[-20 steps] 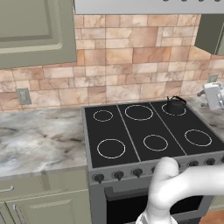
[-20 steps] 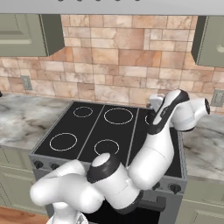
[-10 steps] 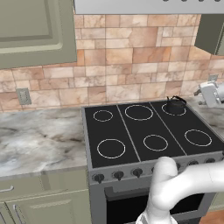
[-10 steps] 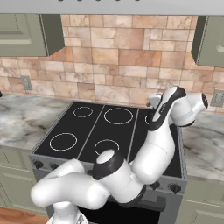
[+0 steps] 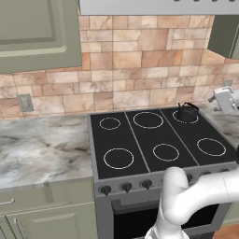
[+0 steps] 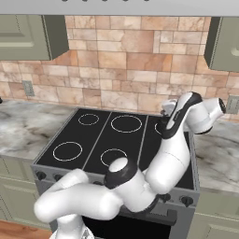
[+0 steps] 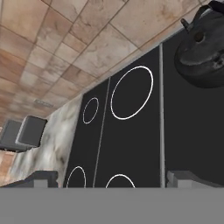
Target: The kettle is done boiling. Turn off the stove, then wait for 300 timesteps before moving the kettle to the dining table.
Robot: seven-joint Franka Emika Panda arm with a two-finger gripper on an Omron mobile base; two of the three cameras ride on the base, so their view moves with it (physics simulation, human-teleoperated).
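Note:
The small black kettle (image 5: pixel 186 112) sits on the back right burner of the stove (image 5: pixel 140 144), and in the hand view the kettle (image 7: pixel 202 59) lies at the upper right. My gripper (image 5: pixel 216 99) hovers to the right of the kettle, above the counter beside the stove, apart from it. In the hand view the gripper (image 7: pixel 114 179) is open, its fingertips (image 7: pixel 43 177) wide apart with nothing between them. Dark knobs (image 5: pixel 126 186) line the stove front. In the right base view my arm hides the kettle on the stove (image 6: pixel 93 140). The dining table is out of view.
Marble counter (image 5: pixel 42 149) runs left of the stove, and more counter (image 6: pixel 214 154) lies to its right. A tiled wall with an outlet (image 5: pixel 24 101) stands behind. Green cabinets (image 5: pixel 37 32) and a hood hang overhead.
The hand has shifted only slightly beside the kettle. The jaws stay open, and the kettle has not moved.

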